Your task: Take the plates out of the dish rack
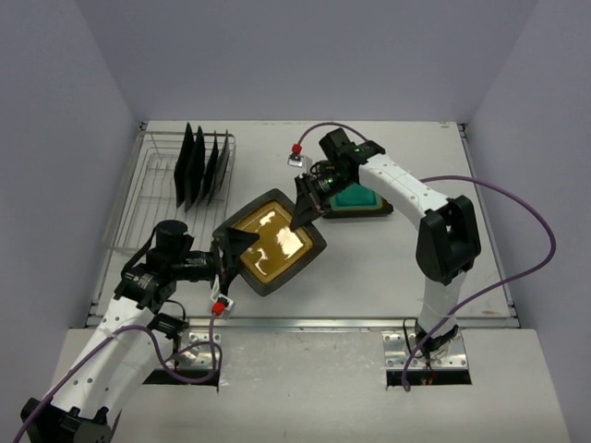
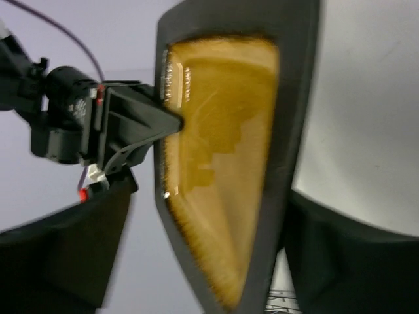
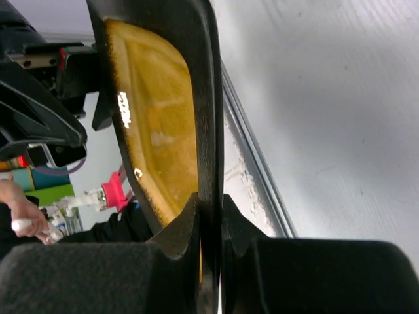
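Observation:
A square yellow plate with a dark rim (image 1: 277, 242) hangs tilted above the table's middle, between both grippers. My right gripper (image 1: 303, 205) is shut on its far rim; in the right wrist view both fingers (image 3: 180, 229) clamp the rim of the plate (image 3: 157, 118). My left gripper (image 1: 231, 247) is open around the near rim; in the left wrist view the plate (image 2: 222, 163) stands between the spread fingers (image 2: 65, 255) with a gap on the left. The silver wire dish rack (image 1: 138, 203) at the far left holds several dark plates (image 1: 203, 166) on edge.
A teal plate on a dark one (image 1: 355, 198) lies flat on the table under the right arm. The table's metal front edge (image 1: 305, 323) runs below the held plate. A person's hand (image 3: 19, 219) shows beyond the table in the right wrist view.

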Controlling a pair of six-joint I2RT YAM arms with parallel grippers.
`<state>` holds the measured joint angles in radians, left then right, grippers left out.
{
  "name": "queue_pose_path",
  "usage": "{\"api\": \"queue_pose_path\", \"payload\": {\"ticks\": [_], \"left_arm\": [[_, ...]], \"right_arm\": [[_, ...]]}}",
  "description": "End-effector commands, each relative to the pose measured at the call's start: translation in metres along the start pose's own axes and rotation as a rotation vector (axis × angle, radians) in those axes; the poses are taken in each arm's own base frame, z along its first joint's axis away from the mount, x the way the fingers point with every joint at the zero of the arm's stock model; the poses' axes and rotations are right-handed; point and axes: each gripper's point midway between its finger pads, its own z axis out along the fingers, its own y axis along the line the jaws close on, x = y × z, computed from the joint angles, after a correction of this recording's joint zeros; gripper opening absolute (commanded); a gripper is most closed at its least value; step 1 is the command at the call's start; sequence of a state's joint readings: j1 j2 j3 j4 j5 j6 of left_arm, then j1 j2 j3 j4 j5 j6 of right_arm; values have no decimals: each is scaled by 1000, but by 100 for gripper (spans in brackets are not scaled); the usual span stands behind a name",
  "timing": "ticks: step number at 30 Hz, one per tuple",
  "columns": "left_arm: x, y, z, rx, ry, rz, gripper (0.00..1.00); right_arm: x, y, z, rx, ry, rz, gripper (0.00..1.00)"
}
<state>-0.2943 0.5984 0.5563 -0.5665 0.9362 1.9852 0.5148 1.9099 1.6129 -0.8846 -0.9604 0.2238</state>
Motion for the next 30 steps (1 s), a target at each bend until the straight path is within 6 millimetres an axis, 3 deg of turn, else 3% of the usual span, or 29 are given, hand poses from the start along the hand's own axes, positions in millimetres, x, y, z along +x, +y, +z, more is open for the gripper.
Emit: {"api": "queue_pose_path", "payload": {"ticks": [1, 5, 9, 12, 18, 25, 30], "left_arm": [[-23, 82, -15, -162, 41, 815, 100], [-12, 99, -27, -207, 131, 719, 100], [4, 116, -43, -266, 240, 563, 100], [13, 130, -58, -326, 308, 433, 100], [41, 146, -88, -444, 462, 109, 100], [78, 179, -137, -708, 627, -482, 100], [85, 191, -145, -799, 633, -843, 100]], "right_arm": [[-32, -14, -62, 38, -185, -29, 0], [-42, -44, -119, 90, -320, 11, 0], [-42, -98, -192, 175, -474, 95, 0], [-39, -132, -223, 243, -527, 122, 0], [-45, -176, -248, 292, -563, 155, 0], [-55, -211, -246, 287, -568, 195, 0], [-61, -231, -239, 253, -577, 231, 0]]}}
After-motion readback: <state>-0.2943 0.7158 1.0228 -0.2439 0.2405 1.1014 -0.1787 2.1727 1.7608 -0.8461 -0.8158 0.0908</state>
